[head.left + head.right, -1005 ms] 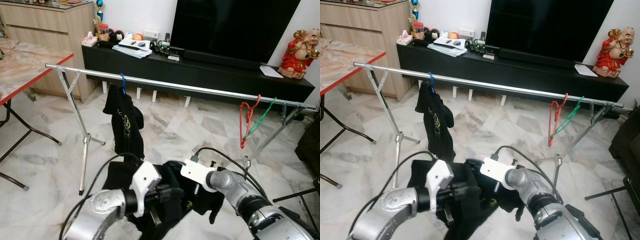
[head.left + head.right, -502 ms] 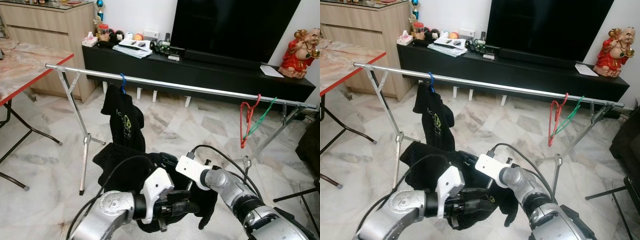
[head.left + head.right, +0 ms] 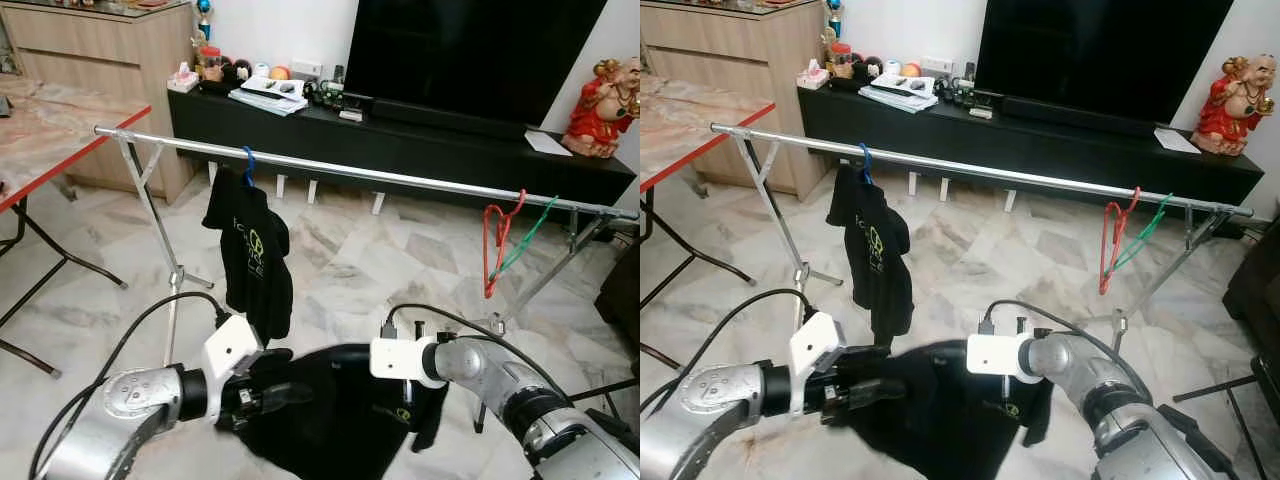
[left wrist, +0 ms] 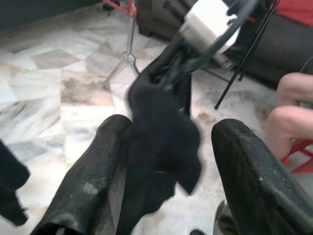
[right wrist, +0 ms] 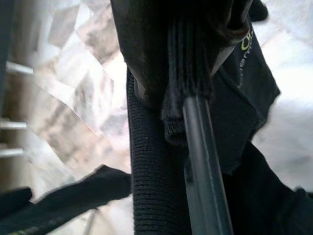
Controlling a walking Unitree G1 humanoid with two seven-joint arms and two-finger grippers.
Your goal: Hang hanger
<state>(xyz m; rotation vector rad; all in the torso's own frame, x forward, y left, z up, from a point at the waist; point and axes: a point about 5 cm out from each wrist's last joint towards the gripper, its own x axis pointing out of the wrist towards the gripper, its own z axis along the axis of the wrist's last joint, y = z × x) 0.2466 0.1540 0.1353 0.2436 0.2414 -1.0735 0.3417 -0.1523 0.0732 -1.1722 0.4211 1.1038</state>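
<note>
While right gripper (image 3: 1012, 382) clamps black shirt (image 3: 940, 415), left gripper (image 3: 865, 392) gapes.

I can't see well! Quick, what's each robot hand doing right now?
Left gripper: jaws open, with the black shirt between them.
Right gripper: jaws shut on the black shirt's collar.

Black shirt (image 3: 345, 425) with a small yellow-green logo, held low between silver arms. Another black tee (image 3: 250, 250) with the same yellow-green print, on a blue hanger (image 3: 247, 165) over a chrome rail (image 3: 400, 180). Red hanger (image 3: 495, 245) plus green hanger (image 3: 525, 232) far right. Grey-veined white marble floor (image 3: 400, 260), red statue (image 3: 597, 95).
</note>
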